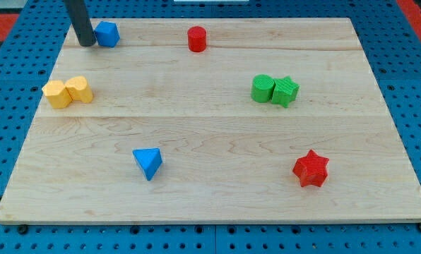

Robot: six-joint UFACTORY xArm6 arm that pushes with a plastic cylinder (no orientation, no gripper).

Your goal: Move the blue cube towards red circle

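Note:
The blue cube (108, 34) sits near the board's top-left corner. The red circle, a short red cylinder (197, 39), stands at the view's top, right of the cube with a wide gap between them. My tip (87, 43) rests on the board right against the blue cube's left side; the dark rod rises from it out of the view's top.
Two yellow blocks (68, 92) touch each other at the left edge. Two green blocks (275, 90) touch at the right of centre. A blue triangle (148, 163) lies at lower left. A red star (311, 169) lies at lower right. The wooden board (210, 204) sits on a blue pegboard.

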